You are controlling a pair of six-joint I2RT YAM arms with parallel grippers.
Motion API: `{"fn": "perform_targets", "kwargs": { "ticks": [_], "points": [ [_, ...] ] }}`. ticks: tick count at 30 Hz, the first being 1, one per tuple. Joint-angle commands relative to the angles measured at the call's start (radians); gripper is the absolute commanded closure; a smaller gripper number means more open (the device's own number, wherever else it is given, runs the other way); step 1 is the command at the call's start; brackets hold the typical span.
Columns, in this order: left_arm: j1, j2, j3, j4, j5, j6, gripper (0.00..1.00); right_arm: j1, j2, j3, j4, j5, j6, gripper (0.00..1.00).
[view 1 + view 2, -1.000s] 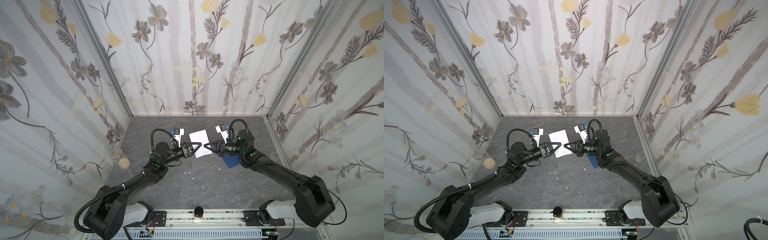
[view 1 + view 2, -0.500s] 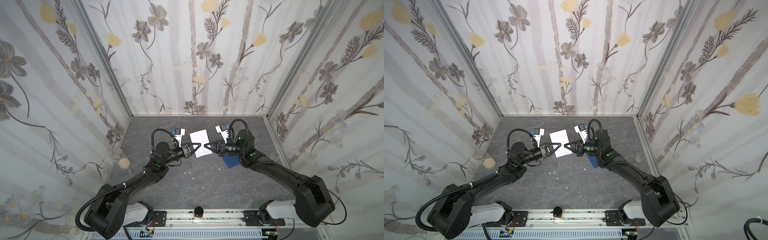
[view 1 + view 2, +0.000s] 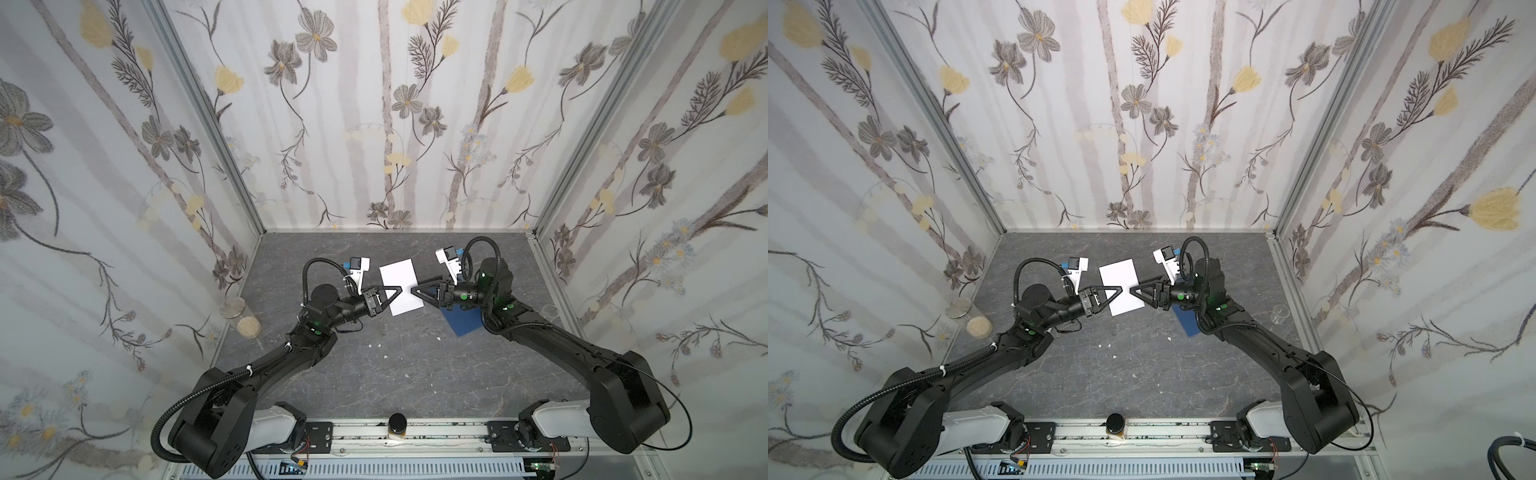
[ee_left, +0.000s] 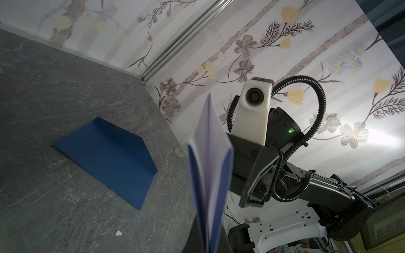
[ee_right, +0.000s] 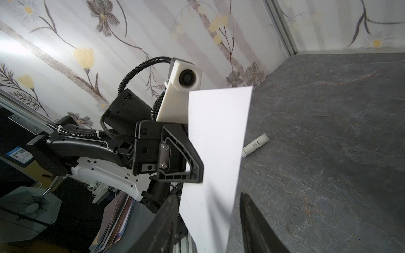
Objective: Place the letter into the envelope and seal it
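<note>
The letter [image 3: 400, 277] is a folded white sheet held up off the table between my two grippers, and it also shows in the other top view [image 3: 1121, 276]. My left gripper [image 3: 398, 288] is shut on its near edge; in the left wrist view the letter [image 4: 210, 166] stands edge-on, blue inside the fold. My right gripper [image 5: 208, 230] is open, with one finger [image 5: 166, 223] on each side of the letter [image 5: 217, 142] and a clear gap. The dark blue envelope [image 3: 464, 323] lies flat under the right arm, its flap raised in the left wrist view [image 4: 109, 153].
A white glue stick [image 5: 255, 145] lies on the grey table behind the letter. A glass jar [image 3: 232, 308] and a round cork lid [image 3: 248, 326] sit by the left wall. A small clear glass [image 3: 549, 310] is by the right wall. White scraps [image 3: 378, 345] dot the middle.
My left gripper's jaws have shut on the letter. My right gripper's jaws have come apart from it. Both arms and the letter stay in place.
</note>
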Motion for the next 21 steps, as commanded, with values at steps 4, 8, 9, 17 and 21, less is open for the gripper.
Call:
{"fn": "perform_targets", "kwargs": {
  "ticks": [4,8,9,17,21],
  "points": [
    [-0.005,0.000,-0.011,0.037,0.039,0.009,1.00,-0.046,0.019,0.024,0.102,-0.027,0.030,0.48],
    [-0.011,-0.001,-0.008,0.037,0.042,0.010,1.00,-0.052,0.065,0.068,0.151,-0.045,0.062,0.48],
    [-0.011,0.000,-0.007,0.037,0.041,0.010,1.00,-0.051,0.074,0.077,0.171,-0.049,0.074,0.48],
    [-0.024,0.041,0.010,0.037,0.042,0.009,1.00,-0.051,0.146,0.124,0.262,-0.073,0.143,0.68],
    [-0.025,0.047,0.016,0.037,0.040,0.011,1.00,-0.051,0.150,0.123,0.267,-0.078,0.151,1.00]
  ]
}}
